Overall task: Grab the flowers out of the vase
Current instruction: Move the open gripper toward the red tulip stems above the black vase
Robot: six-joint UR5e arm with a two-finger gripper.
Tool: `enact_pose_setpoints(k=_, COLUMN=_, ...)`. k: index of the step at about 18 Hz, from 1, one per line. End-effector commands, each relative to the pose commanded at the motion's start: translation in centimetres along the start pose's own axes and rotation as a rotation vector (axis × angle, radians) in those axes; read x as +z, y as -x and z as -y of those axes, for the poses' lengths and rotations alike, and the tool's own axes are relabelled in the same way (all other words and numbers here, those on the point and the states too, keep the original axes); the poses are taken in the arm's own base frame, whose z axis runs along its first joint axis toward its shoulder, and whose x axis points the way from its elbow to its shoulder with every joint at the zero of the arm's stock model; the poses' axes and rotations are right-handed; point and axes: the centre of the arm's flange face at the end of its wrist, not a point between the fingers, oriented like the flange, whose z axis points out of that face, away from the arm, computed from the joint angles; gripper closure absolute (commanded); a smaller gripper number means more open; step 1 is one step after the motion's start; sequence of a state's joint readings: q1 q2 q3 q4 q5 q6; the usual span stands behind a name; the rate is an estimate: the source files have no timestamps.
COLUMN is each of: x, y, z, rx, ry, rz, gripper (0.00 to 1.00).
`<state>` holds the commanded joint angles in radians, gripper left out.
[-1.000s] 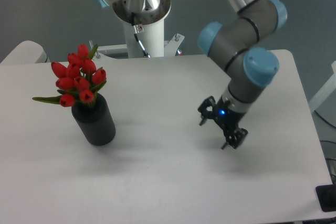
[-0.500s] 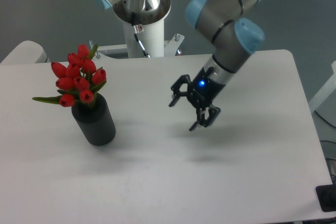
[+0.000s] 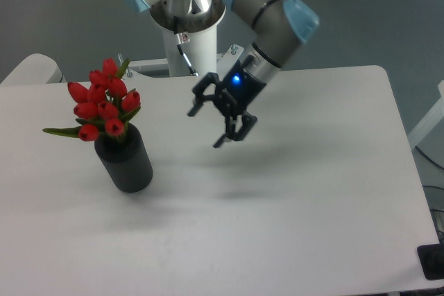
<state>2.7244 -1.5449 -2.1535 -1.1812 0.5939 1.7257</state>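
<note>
Fixed camera: the flowers (image 3: 104,101) stand upright in the vase (image 3: 125,160), near the desk's (image 3: 291,227) left edge. The gripper (image 3: 206,127) hangs above mid-desk, well apart from the vase, fingers spread, holding nothing.

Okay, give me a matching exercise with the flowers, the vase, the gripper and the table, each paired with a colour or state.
Column one:
1. flowers
2. vase
3. gripper
4. table

Column two:
A. white, flat surface
B. open, in the air, holding nothing
C. red buds, standing in the container
D. matte black cylinder, upright

Pairs: 1-C, 2-D, 3-B, 4-A
</note>
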Motion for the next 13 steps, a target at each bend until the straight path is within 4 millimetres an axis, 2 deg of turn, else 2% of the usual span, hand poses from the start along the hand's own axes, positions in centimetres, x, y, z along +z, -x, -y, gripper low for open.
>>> enact_pose_setpoints(k=4, x=1.1, y=-2.0, z=0.7, rx=-0.001, ry=-0.126, rz=0.002, gripper=0.0)
enact_pose_setpoints(k=7, x=2.6, y=-2.6, z=1.9, rx=-0.008, ry=-0.194, rz=-0.029, gripper=0.0)
enact_pose_setpoints(k=13, x=4.4, y=-3.0, z=2.1, rx=-0.015, ry=-0.229, rz=-0.069, gripper=0.0)
